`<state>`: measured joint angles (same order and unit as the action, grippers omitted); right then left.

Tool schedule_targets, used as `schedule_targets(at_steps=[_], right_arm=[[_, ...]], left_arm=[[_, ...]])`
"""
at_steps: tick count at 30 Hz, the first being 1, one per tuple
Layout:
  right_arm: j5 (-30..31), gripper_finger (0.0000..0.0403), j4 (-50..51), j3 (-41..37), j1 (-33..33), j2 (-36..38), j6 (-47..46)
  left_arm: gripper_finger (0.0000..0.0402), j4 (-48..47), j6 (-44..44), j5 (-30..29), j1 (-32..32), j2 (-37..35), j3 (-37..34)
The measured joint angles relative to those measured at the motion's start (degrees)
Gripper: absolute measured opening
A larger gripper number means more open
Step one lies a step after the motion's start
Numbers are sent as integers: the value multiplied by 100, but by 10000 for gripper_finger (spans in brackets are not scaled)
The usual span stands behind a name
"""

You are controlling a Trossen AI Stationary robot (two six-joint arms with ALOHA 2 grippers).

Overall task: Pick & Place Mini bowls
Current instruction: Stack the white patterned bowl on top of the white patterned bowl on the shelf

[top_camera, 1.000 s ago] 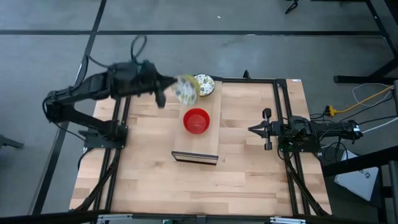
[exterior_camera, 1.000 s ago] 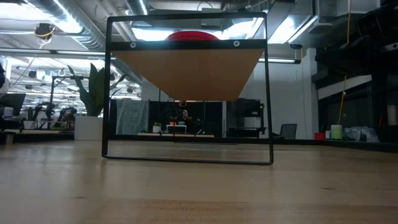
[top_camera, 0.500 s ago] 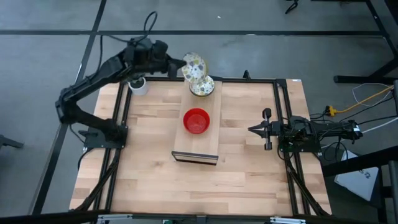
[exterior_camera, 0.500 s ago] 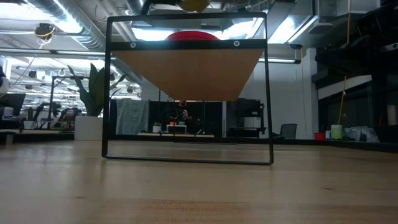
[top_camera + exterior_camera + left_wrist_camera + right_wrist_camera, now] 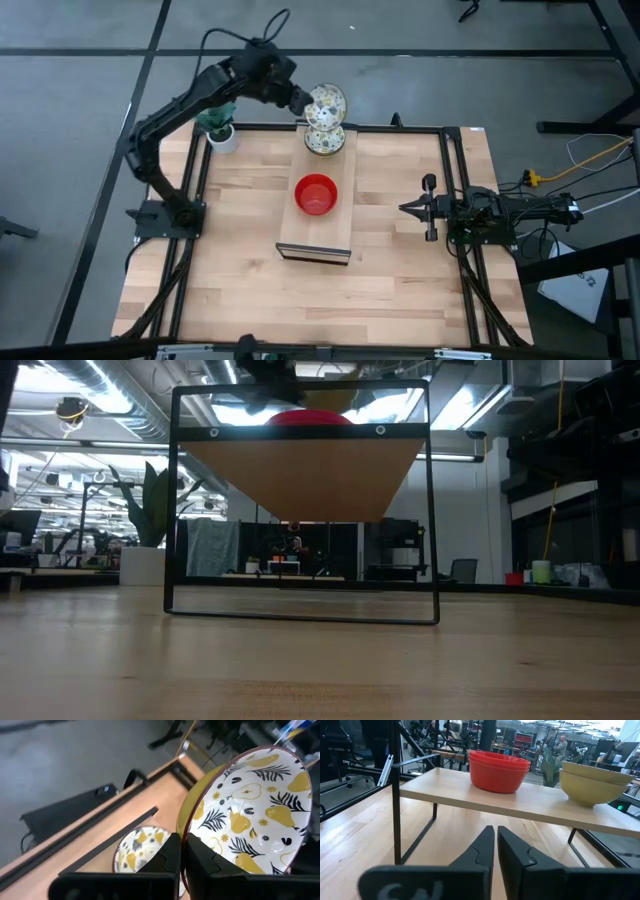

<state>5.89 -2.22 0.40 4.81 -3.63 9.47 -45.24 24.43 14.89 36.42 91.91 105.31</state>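
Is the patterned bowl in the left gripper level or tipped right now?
Tipped. The left gripper is shut on the bowl's rim, and the patterned inside faces sideways toward the wrist camera.

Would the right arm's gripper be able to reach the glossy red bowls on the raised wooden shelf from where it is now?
Probably yes: the right gripper is shut and empty, facing the red bowls across bare table, with nothing between them.

- Looked like a robotics lab / open workshop hall, not a home.
- Wooden desk point(image 5: 400, 260) sat inside a black metal frame point(image 5: 455, 200) w/ arms bolted on, on bare grey concrete floor point(image 5: 400, 90).
- Ceiling had exposed ducts point(image 5: 120, 400) & strip lights point(image 5: 105, 380).
- Background: more benches w/ equipment point(image 5: 60, 550), a big potted plant point(image 5: 150, 510), loose cables point(image 5: 590, 150) by the rig.
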Motion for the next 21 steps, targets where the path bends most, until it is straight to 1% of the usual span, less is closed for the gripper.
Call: schedule_targets(at_steps=[4, 7, 10, 14, 21], right_arm=[[0, 26, 0, 0, 1, -1, 0], [0, 26, 0, 0, -1, -1, 0], [0, 26, 1, -1, -1, -1, 0], [0, 26, 1, 0, -1, -1, 0], [0, 26, 0, 0, -1, 1, 0]], left_arm=[[3, -526, -152, 31, 85, 398, 429], [3, -789, -196, 31, 149, 639, 574], [3, -995, -258, 94, 213, 813, 628], [3, -1295, -387, 380, 313, 1008, 630], [3, -1688, -570, 435, 310, 1213, 633]])
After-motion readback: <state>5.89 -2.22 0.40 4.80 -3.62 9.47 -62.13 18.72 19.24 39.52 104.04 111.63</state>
